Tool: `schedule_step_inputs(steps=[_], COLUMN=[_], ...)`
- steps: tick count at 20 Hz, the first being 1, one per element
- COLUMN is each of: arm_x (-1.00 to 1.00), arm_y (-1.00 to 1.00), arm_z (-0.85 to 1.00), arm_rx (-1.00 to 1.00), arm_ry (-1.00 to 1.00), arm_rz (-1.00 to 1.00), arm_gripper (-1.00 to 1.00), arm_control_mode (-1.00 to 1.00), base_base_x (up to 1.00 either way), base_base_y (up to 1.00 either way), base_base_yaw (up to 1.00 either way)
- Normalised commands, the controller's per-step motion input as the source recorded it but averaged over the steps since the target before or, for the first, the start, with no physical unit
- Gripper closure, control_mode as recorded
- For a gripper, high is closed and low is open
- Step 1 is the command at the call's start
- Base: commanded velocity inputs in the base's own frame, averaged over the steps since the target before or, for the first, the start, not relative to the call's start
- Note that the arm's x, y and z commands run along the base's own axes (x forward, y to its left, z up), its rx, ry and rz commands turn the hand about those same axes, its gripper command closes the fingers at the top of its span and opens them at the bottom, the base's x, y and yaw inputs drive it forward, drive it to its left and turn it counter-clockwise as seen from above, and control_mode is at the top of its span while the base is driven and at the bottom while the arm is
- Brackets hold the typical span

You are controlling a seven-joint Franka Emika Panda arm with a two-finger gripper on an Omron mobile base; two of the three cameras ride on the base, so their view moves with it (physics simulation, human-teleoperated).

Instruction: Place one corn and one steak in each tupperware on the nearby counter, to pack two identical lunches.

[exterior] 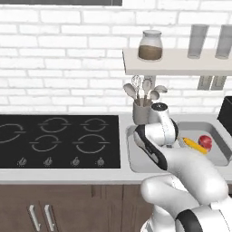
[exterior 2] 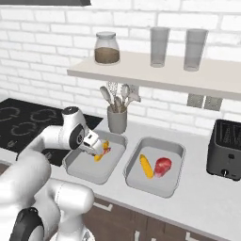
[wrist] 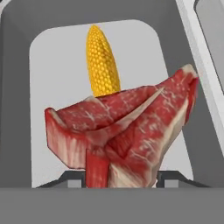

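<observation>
My gripper (exterior 2: 100, 149) is clamped on the flat marbled steak (wrist: 127, 127), holding it over the tupperware nearest the utensil holder (exterior 2: 117, 120). A corn cob (wrist: 102, 61) lies on that tray's (exterior 2: 82, 168) floor, beneath the meat. The second tupperware (exterior 2: 174, 153), on the side away from the utensil holder, holds the other corn (exterior 2: 146, 165) touching the roundish steak (exterior 2: 163, 166). Both trays sit on the counter (exterior 2: 207, 197)
</observation>
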Motion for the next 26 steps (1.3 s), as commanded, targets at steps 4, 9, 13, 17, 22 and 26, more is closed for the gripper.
schedule_step_inputs(steps=[4, 9, 13, 17, 22, 26], arm_x=[0.51, 0.61, -0.53, -1.0, -0.97, -1.0], arm_y=[0.24, 0.1, 0.0, -0.02, -0.3, -0.7], arm_z=[-0.59, -0.31, 0.0, 0.0, 0.13, 0.78], arm_rx=[0.0, 0.0, 0.01, 0.03, 0.05, 0.12], arm_ry=[0.12, 0.04, 0.01, 0.0, -0.11, -0.47], arm_rz=[0.0, 0.0, 0.0, 0.0, 0.0, 0.0], arm_gripper=[-1.0, -1.0, -1.0, -1.0, -1.0, -1.0], arm_control_mode=[-1.0, -1.0, -1.0, -1.0, -1.0, -1.0], base_base_x=[0.0, 0.0, 0.0, 0.0, 0.0, 0.0], base_base_y=[0.0, 0.0, 0.0, 0.0, 0.0, 0.0], base_base_yaw=[0.0, 0.0, 0.0, 0.0, 0.0, 0.0])
